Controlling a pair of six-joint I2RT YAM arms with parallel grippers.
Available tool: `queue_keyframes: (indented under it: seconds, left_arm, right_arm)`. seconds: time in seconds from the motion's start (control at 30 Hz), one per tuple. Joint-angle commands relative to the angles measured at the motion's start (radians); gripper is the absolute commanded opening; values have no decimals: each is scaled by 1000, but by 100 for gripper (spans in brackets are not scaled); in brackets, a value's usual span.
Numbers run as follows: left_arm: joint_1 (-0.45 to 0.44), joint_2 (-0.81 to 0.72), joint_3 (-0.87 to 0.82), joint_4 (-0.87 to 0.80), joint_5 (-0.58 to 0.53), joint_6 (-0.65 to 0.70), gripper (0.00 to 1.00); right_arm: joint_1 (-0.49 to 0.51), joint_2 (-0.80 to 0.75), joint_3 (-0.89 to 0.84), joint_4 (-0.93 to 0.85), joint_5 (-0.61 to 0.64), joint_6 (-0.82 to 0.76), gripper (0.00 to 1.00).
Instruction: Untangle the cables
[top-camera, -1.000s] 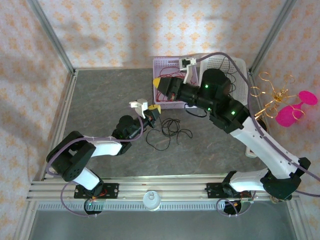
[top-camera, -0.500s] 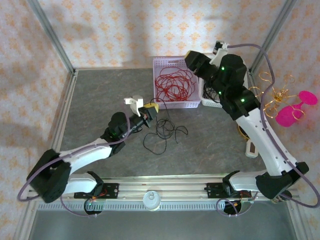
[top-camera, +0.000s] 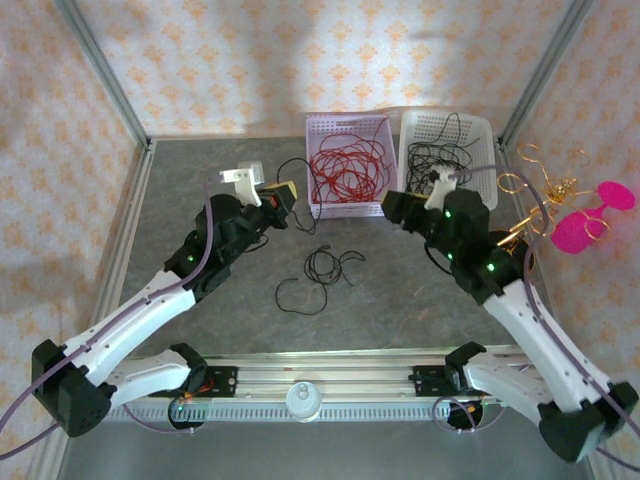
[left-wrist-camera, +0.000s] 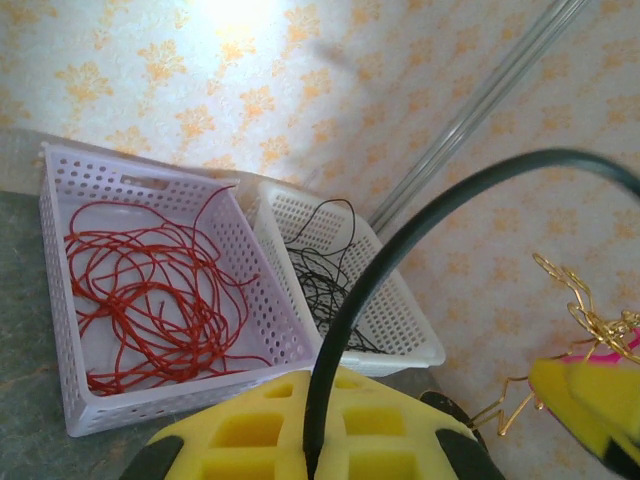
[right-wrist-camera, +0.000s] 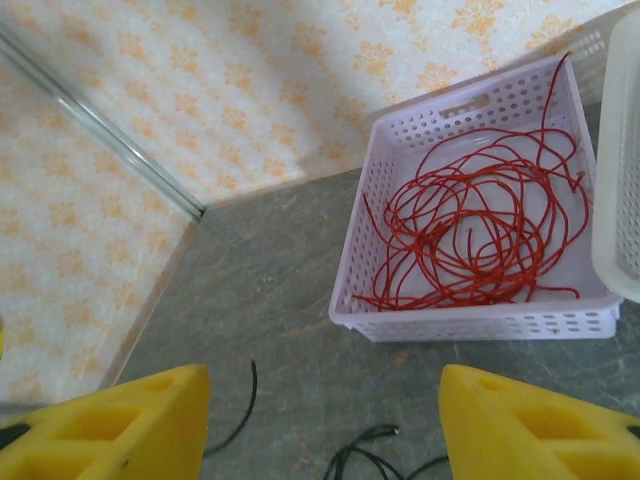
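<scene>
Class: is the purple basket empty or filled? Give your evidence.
Not empty: loose loops of red cables lie on the floor of the purple basket.

My right gripper (top-camera: 390, 206) has pulled back off the basket (top-camera: 350, 209), which now sits ahead of it and a little to its left. Its jaws, shut a second ago, now stand partly open and empty. With my arm out of the way, the red cables (top-camera: 345, 165) lie uncovered in that basket. My left gripper (top-camera: 283, 192) has stretched forward, away from the black loops (top-camera: 320, 268), which now lie behind it and lower on the table. It stays clamped on a black cable (left-wrist-camera: 335, 320) arching up from its fingers.
</scene>
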Motion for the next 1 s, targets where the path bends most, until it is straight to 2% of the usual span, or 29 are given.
queue_keyframes:
  seconds: [0.0,0.1,0.2,0.33,0.43,0.5,0.6,0.7,0.77,0.87,0.97]
  left_arm:
    - [10,6,70,-82,33,-36,0]
    - [10,5,98,-83,39,-65,0]
    - [10,2,130,-109,37,-66,0]
    - [10,-21,138,-121,26,-75,0]
    - [10,-37,150,-138,21,-83,0]
    - [9,-40,168,-155,30,-82,0]
    - [9,-46,180,-173,43,-84,0]
    - [8,-45,194,-208,61,-76,0]
    - [8,-46,194,-226,68,-76,0]
    - [7,-62,179,-228,61,-79,0]
    - [7,-74,168,-215,54,-86,0]
  right_arm:
    - [2,-122,-97,103,-75,-49,60]
    - [4,-197,-214,218,-191,-46,58]
    - [19,-205,-305,351,-284,-26,54]
    - [89,-139,-307,412,-306,-82,53]
    - [188,-76,-299,484,-354,-213,56]
    - [252,-39,-304,544,-418,-391,60]
    - [283,22,-299,617,-472,-592,63]
    - [283,85,-275,683,-467,-698,64]
    - [283,124,-255,738,-436,-707,64]
    - [282,184,-208,817,-370,-611,64]
    - [283,240,-208,922,-443,-513,64]
